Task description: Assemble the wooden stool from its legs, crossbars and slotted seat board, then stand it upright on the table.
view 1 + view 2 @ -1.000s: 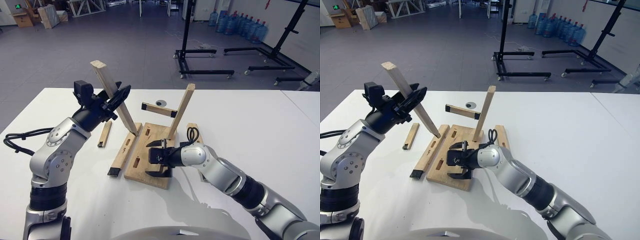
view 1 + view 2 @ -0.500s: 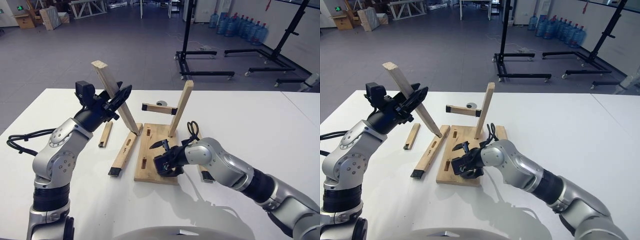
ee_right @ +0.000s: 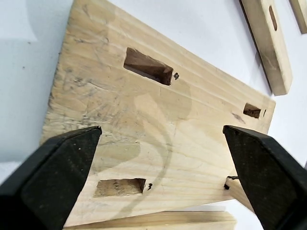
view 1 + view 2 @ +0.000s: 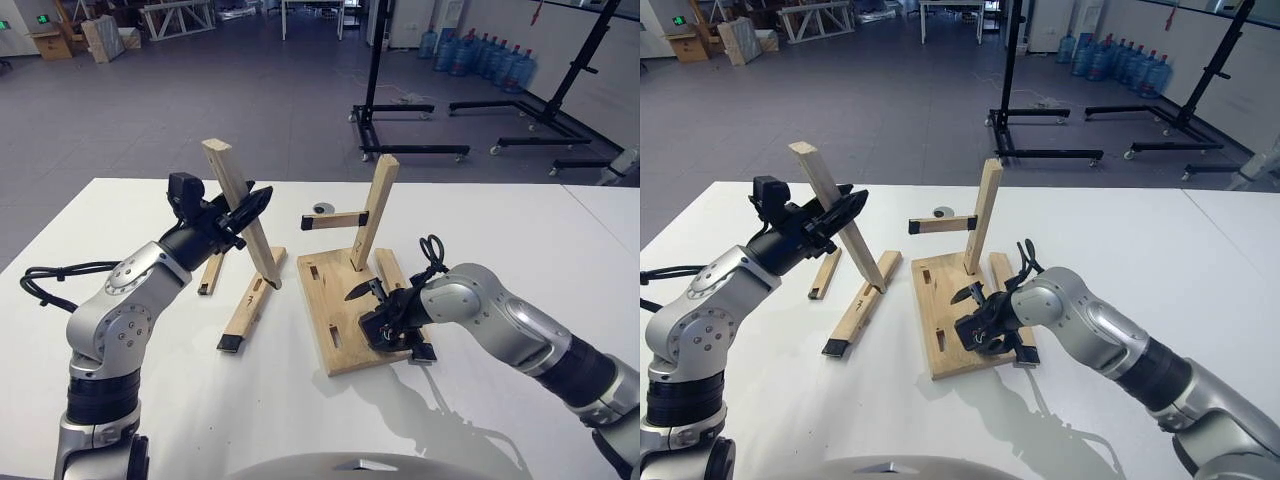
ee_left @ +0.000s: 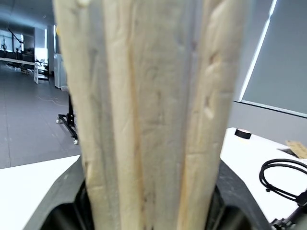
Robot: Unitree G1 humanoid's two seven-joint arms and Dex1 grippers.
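Swung round since a second ago: pale slotted wooden seat board (image 4: 335, 310), flat on white tabletop (image 4: 520, 240), right tool (image 4: 385, 320) spread over its near end. Stiff, light, slides readily; grip by edges. Beyond, left tool (image 4: 243, 207) pinches tilted pale wooden leg (image 4: 258, 250).

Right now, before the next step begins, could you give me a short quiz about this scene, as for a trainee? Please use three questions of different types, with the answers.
1. True or false: the left gripper is shut on a tilted wooden leg.
2. How many legs stand in the seat board? A) none B) one C) three
3. Fill the gap: the short piece joined to the standing leg is a ____.
Key: 1 true; 2 B; 3 crossbar.
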